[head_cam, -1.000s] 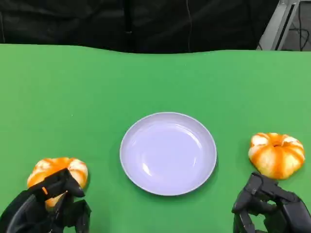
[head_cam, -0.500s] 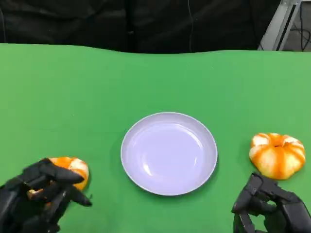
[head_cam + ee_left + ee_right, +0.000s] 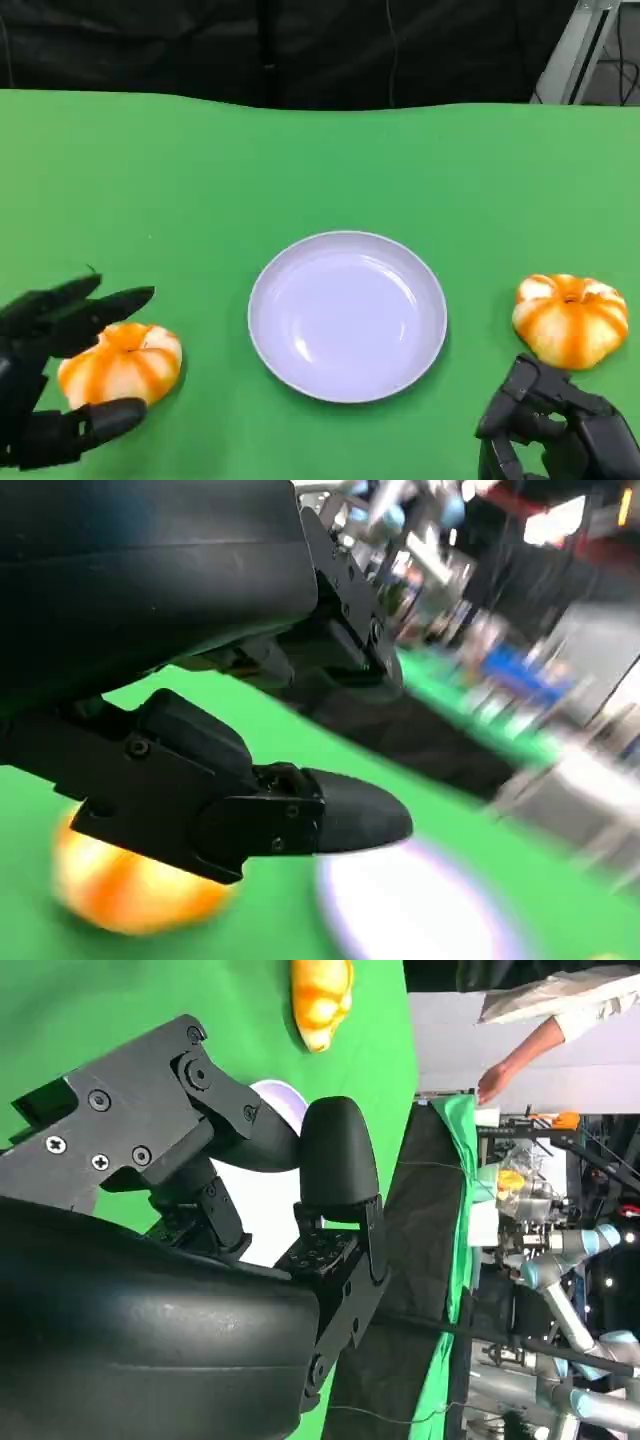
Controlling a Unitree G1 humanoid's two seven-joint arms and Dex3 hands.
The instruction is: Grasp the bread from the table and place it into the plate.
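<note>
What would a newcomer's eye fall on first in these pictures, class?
Probably the pale empty plate in the middle of the green table, with an orange bread roll on each side. The left hand has its fingers spread in the air above the left roll; the right roll lies untouched beyond the right hand.

Left hand (image 3: 45,375) cut by head view's left edge, covering near side of left bread (image 3: 122,362). Right hand (image 3: 560,430) cut by bottom edge. Left wrist view motion-blurred; plate (image 3: 415,905) smeared.

Robotics laboratory: a green-covered surface (image 3: 320,170) backed by black curtains (image 3: 300,45), with a pale blue-jointed robot arm (image 3: 560,1260) and a person's sleeve (image 3: 545,1005) beyond it.
</note>
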